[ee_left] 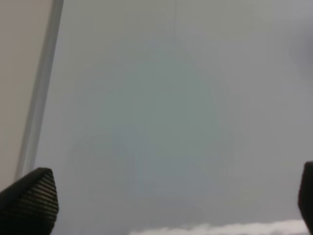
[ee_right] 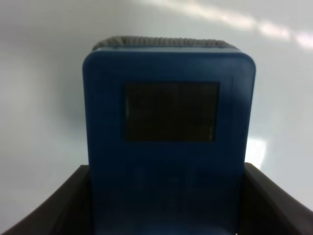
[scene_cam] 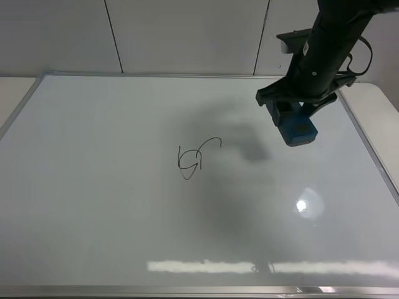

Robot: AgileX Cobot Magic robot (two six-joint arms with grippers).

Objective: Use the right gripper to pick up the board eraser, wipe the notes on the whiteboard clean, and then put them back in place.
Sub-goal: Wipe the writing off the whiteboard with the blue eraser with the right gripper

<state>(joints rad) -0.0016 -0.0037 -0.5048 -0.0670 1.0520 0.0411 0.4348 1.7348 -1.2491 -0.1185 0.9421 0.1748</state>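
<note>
Board eraser clamped in the right gripper, seemingly off the whiteboard, well right of the notes — pickup done, we judge; wiping comes next — lower to contact, sweep left over them.

Right gripper raised, clamping board eraser, left gripper fingers spread wide
</note>
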